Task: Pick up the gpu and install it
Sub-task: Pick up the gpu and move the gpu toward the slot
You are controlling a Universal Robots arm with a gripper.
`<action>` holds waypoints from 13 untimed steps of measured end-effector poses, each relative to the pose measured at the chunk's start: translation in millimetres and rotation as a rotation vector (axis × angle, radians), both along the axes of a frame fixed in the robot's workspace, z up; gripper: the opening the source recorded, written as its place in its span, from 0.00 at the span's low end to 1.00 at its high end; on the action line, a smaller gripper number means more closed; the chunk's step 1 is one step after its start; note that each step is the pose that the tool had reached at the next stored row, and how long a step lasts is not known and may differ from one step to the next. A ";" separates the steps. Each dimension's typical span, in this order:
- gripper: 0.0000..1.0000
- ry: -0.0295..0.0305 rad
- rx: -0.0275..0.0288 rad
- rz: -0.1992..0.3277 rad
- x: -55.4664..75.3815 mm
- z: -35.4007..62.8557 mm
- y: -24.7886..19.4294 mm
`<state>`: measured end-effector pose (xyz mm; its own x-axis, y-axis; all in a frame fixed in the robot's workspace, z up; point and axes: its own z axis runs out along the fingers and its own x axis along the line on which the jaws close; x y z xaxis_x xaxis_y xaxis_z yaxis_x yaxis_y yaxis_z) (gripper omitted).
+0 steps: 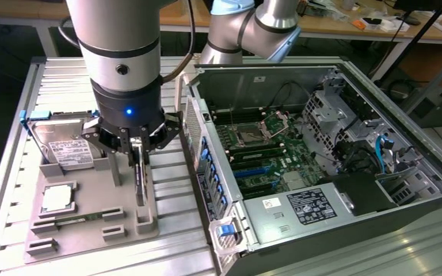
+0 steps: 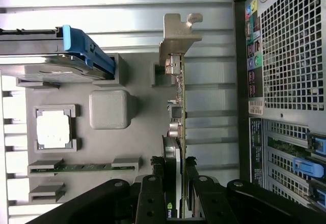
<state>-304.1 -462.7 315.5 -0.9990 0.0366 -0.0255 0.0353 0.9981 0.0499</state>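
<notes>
The gpu (image 1: 140, 178) is a thin dark card held on edge above the grey fixture tray (image 1: 90, 236) at the exterior view's left. In the wrist view the gpu (image 2: 178, 112) runs away from the camera, ending in its silver bracket (image 2: 178, 38). My gripper (image 1: 136, 146) hangs straight down over the card. Its black fingers (image 2: 153, 193) press the near end from both sides, so my gripper (image 2: 175, 186) is shut on the gpu. The card has left its holder.
The tray (image 2: 142, 147) holds a hard drive with blue corners (image 1: 60, 138), a CPU (image 1: 58, 198) and a green memory stick (image 1: 79, 218). The open PC case (image 1: 405, 172), motherboard (image 1: 263, 155) exposed, lies close to the exterior view's right; its perforated rear wall (image 2: 290, 56) runs beside the card.
</notes>
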 end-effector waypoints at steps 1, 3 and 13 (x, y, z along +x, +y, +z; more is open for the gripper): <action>0.27 0.0000 0.0000 0.000 0.0 1.2 0.0; 0.27 0.0001 -0.0001 0.000 0.0 3.9 0.0; 0.27 0.0002 0.0000 0.000 0.0 15.6 0.0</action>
